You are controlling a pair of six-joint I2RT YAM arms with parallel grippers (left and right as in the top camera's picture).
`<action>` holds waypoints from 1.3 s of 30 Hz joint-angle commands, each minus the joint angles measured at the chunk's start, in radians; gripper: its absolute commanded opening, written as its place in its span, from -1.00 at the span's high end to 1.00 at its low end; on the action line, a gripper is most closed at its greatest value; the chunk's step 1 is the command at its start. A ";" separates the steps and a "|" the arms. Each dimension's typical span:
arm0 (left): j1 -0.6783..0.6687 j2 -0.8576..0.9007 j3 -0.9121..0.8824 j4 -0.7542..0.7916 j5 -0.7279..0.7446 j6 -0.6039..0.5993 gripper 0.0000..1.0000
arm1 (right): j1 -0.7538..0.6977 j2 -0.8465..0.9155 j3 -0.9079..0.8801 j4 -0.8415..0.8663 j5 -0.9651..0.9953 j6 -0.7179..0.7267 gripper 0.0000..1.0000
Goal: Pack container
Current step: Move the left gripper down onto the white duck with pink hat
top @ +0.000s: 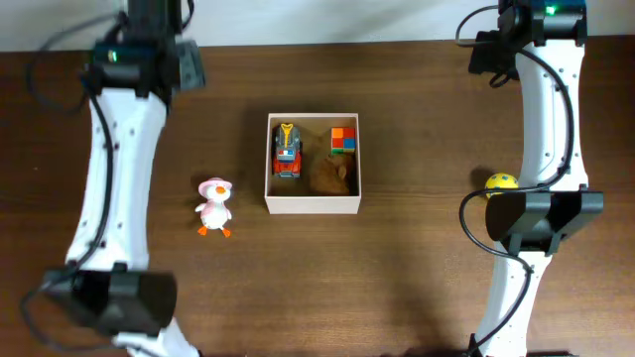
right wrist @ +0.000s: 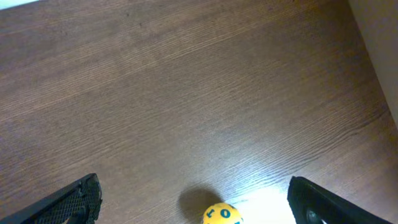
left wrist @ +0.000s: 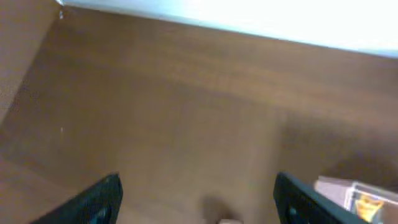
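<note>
Overhead: duck (top: 213,207) near container (top: 313,205), ball (top: 501,181) apart

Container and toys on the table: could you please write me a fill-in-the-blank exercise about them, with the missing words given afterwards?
1. The container holds ___ toys, one of them a truck.
2. The duck outside the container wears a ___ hat.
3. The ball beside the right arm is ___ in colour.

Missing words: three; pink; yellow.
</note>
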State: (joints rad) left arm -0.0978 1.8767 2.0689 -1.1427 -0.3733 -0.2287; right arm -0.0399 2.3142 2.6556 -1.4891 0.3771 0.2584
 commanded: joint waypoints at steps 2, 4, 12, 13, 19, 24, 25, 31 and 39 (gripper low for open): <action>0.001 -0.053 -0.300 0.022 0.046 -0.003 -0.61 | -0.006 -0.023 0.018 0.001 0.008 0.010 -0.97; 0.001 -0.051 -0.413 0.047 0.097 -0.003 -0.60 | -0.006 -0.023 0.018 0.001 0.008 0.010 -0.98; 0.001 -0.051 -0.703 0.281 0.273 0.064 -0.73 | -0.006 -0.023 0.018 0.001 0.008 0.010 -0.97; 0.001 -0.051 -0.716 0.291 0.285 0.066 -0.73 | -0.006 -0.023 0.018 0.000 0.008 0.010 -0.98; 0.003 -0.051 -0.754 0.298 0.287 0.105 -0.86 | -0.006 -0.023 0.018 0.001 0.008 0.010 -0.97; 0.003 -0.050 -0.787 0.314 0.287 0.111 -0.98 | -0.006 -0.023 0.018 0.001 0.008 0.010 -0.98; 0.003 -0.050 -0.793 0.321 0.288 0.111 -1.00 | -0.006 -0.023 0.018 0.001 0.008 0.010 -0.97; 0.003 -0.045 -0.851 0.365 0.288 0.110 -1.00 | -0.006 -0.023 0.018 0.001 0.008 0.010 -0.97; 0.003 -0.044 -0.927 0.438 0.288 0.110 -0.96 | -0.006 -0.023 0.018 0.000 0.008 0.010 -0.97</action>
State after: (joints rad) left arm -0.0978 1.8290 1.1633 -0.7158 -0.1001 -0.1345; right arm -0.0399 2.3138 2.6556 -1.4891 0.3771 0.2584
